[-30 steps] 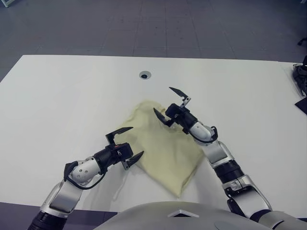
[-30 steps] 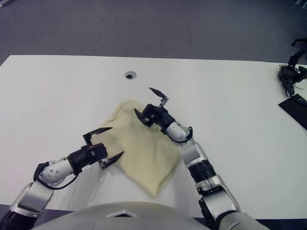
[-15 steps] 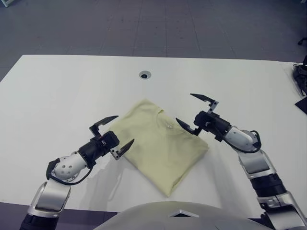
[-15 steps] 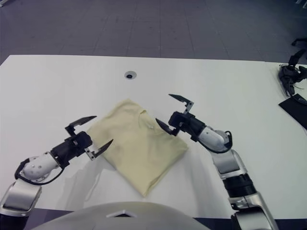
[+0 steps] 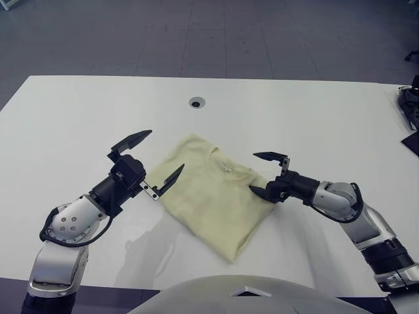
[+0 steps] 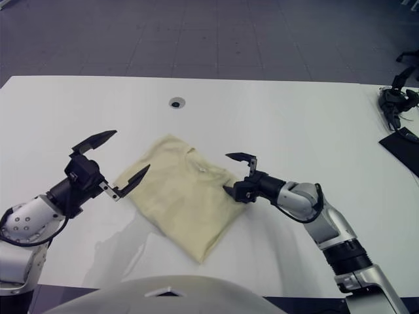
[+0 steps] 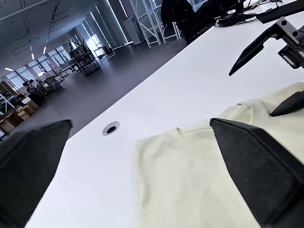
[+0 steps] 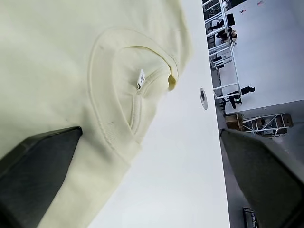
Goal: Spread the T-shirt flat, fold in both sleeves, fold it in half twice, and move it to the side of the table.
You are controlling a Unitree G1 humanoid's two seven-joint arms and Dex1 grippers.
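The left gripper [image 5: 165, 150] hangs with its fingers spread wide and nothing between them, well above the left edge of the T-shirt [image 5: 213, 193] — its lower finger does not touch the cloth. The pale yellow T-shirt lies folded into a rough rectangle near the middle of the table [image 5: 78, 111], collar [image 8: 97, 109] up, sleeves hidden in the folds. At its right edge the right gripper [image 5: 255, 172] is likewise parted and empty — lower fingertip on or just above the fabric. Dark gear [image 5: 411, 108] is cut off at the far right.

Cable grommet [image 5: 197, 102]; black gear [image 6: 395, 103] far right
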